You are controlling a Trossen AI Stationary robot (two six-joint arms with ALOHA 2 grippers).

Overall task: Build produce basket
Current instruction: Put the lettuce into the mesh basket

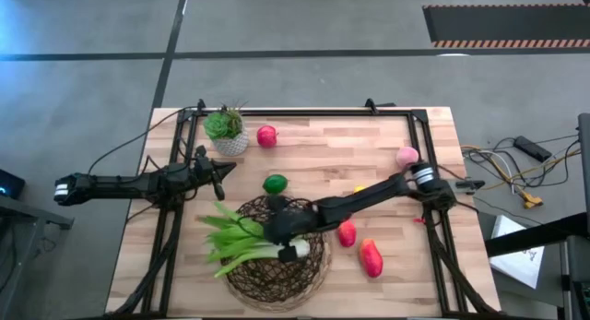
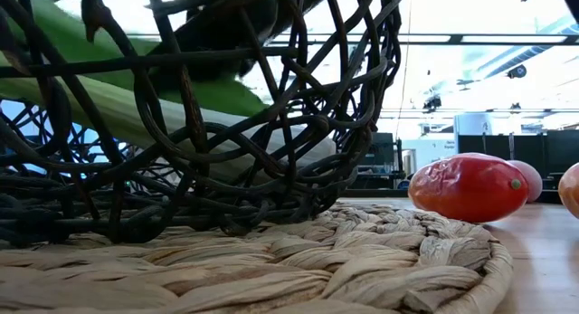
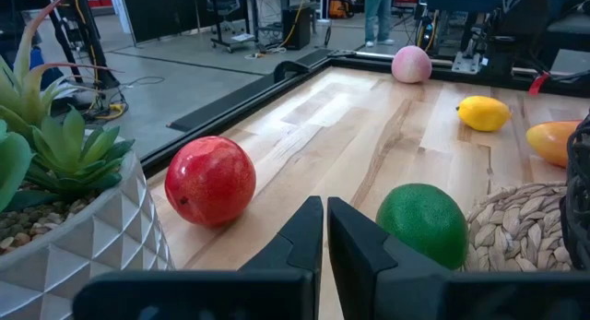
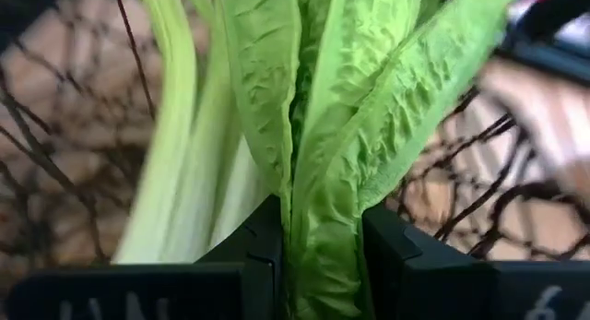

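Site: I read this as a robotics lab or workshop | butcher-block table (image 1: 323, 145) on bare concrete | hazard-striped mat (image 1: 505, 25) beyond the table | loose cables (image 1: 516, 163) beside it | equipment racks (image 3: 267, 16) behind

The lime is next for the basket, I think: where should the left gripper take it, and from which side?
Grip the lime across its round middle, probably from above. It sits free on the table beside the basket, just ahead of the left gripper, whose fingers are shut and must open first.
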